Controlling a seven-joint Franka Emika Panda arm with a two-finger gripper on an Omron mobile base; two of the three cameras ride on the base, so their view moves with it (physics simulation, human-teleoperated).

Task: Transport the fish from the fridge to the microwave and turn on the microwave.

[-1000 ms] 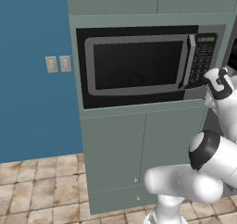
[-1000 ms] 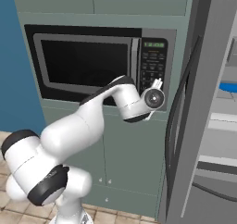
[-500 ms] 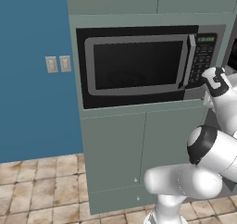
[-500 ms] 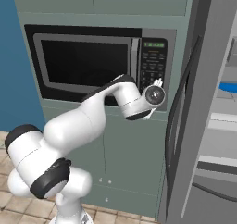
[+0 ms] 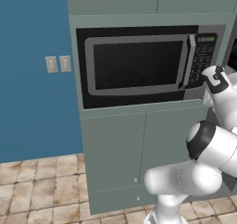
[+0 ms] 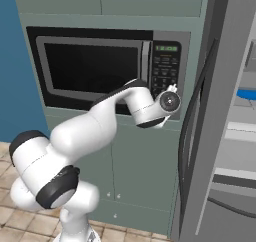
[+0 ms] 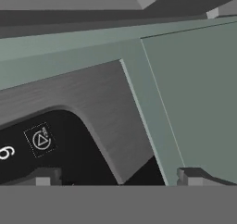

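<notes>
**A:** Where is the gripper (image 7: 115,174) just now?

**B:** Right up against the microwave (image 5: 139,65), at the lower corner of its black keypad (image 6: 165,72); in the hand view the two dark finger tips sit at the bottom, well apart from each other, with nothing between them; so the jaws stand spread and empty.

**A:** And what lies in front of the tips?

**B:** The rounded black corner of the keypad with a small triangle button (image 7: 41,140) and part of a white digit beside it; the brushed grey microwave frame curves round that corner; beyond it runs the pale green cabinet frame (image 7: 152,126).

**A:** Is the microwave door open?

**B:** No; the silver-framed door (image 5: 136,65) is shut flat in both base views, its window dark; the green display (image 6: 166,48) glows above the keys.

**A:** The fridge?

**B:** It stands at the right of the right base view; its thick grey door (image 6: 212,121) hangs open beside the microwave, and pale shelves (image 6: 242,131) show inside; something blue (image 6: 246,93) lies on an upper shelf, cut by the edge, so I cannot tell what it is.

**A:** The fish?

**B:** I cannot tell where it is; nothing behind the dark window is clear enough.
</notes>
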